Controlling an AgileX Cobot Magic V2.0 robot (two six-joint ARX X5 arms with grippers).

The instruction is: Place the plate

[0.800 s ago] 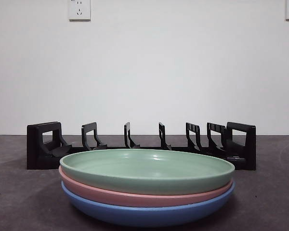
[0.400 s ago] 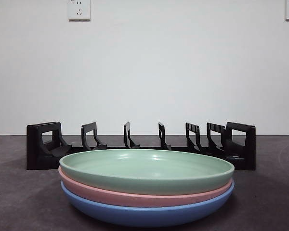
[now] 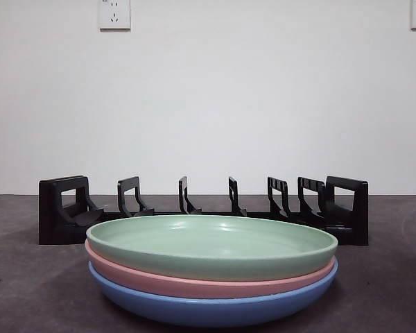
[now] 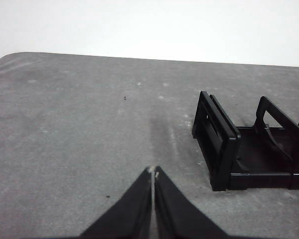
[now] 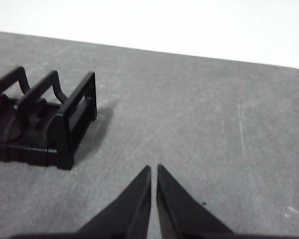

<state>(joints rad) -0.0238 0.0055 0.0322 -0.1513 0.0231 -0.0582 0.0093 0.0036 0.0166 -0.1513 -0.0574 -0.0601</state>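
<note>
Plates, three, stacked flat on the dark worktop (image 3: 28, 291) in the front view: green plate (image 3: 211, 243) uppermost, on pink plate (image 3: 194, 283), on blue plate (image 3: 208, 309), with the black slotted rack (image 3: 201, 208) standing empty just behind them, its long axis running across the view; no arm shows here. Left wrist view: left claw (image 4: 153, 172), tips pressed together and holding nothing, low over bare worktop beside one end of the rack, no plate visible. Right wrist view: right claw (image 5: 153, 169), tips nearly touching and likewise empty, beside the rack's opposite end; neither claw appears nearer the stack, which lies between the two arms.

Grey table (image 3: 28, 291) bears plate stack (image 3: 211, 267), black rack (image 3: 201, 211).
</note>
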